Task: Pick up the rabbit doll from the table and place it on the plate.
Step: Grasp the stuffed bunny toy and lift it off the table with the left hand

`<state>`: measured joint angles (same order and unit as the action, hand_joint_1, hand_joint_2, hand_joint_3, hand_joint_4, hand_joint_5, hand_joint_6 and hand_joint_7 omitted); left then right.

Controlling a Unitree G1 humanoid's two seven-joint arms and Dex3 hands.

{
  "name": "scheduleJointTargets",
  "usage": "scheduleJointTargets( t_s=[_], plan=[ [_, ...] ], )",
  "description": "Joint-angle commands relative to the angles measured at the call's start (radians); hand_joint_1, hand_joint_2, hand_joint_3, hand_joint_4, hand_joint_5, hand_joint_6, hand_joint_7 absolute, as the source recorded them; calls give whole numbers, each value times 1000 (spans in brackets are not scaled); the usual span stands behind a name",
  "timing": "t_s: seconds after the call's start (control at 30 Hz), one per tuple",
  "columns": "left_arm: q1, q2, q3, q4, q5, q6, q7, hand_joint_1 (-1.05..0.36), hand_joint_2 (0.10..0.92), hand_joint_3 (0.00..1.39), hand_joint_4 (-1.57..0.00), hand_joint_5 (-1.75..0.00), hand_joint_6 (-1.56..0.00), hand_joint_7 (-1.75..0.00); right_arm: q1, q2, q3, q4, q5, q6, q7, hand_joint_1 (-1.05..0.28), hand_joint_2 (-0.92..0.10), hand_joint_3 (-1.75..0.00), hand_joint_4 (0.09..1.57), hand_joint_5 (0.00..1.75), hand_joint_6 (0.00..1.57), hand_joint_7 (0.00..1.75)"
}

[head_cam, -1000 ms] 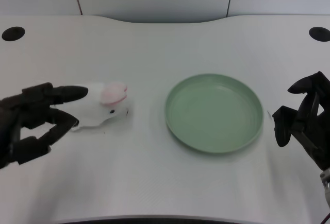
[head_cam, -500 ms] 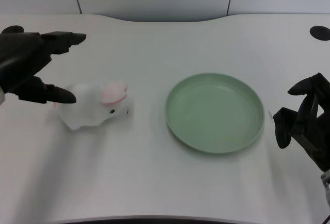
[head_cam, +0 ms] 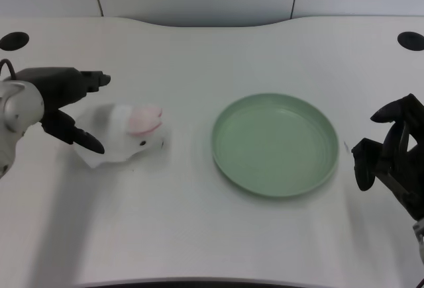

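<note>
The left hand [head_cam: 63,106], raised toward the frame's upper left half a second ago, has dropped and turned inward, its silver wrist now showing at the left edge. Its black fingers [head_cam: 85,141] spread apart to either side of the rabbit doll's [head_cam: 126,141] rear, holding nothing; whether the lower one touches the fur cannot be told. The doll lies at centre-left on the white table [head_cam: 199,235], pink ear up, well apart from the green plate [head_cam: 228,162] at right. The grasp looks about to begin.
</note>
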<state>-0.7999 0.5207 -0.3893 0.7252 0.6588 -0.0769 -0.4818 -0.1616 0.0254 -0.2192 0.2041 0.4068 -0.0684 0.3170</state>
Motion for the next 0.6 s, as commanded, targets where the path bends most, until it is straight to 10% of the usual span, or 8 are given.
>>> scheduleJointTargets(
  t_s=[0.03, 0.2, 0.37, 0.6],
  plan=[
    [-70, -33, -30, 119, 16, 5, 34, -996, 874, 0, -22, -14, -45, -12, 9, -14, -3, -12, -4, 2, -9, -535, -618, -1426, 1275, 1746, 662, 1746],
    [-164, -118, -77, 312, 32, 11, 115, -973, 863, 0, -54, -33, -82, -28, 8, -17, -11, -3, 22, 6, 17, -535, -606, -1425, 1262, 1746, 656, 1746],
    [-227, -177, -121, 448, 60, 4, 221, -919, 854, 0, -61, -44, -110, -38, 7, -19, -13, 21, 5, -27, 28, -547, -605, -1411, 1274, 1746, 660, 1746],
    [-278, -225, -166, 542, 83, 9, 279, -868, 883, 8, -10, -26, -73, -17, 8, -13, -19, 22, 22, -20, 29, -555, -642, -1377, 1295, 1746, 659, 1746]
  ],
)
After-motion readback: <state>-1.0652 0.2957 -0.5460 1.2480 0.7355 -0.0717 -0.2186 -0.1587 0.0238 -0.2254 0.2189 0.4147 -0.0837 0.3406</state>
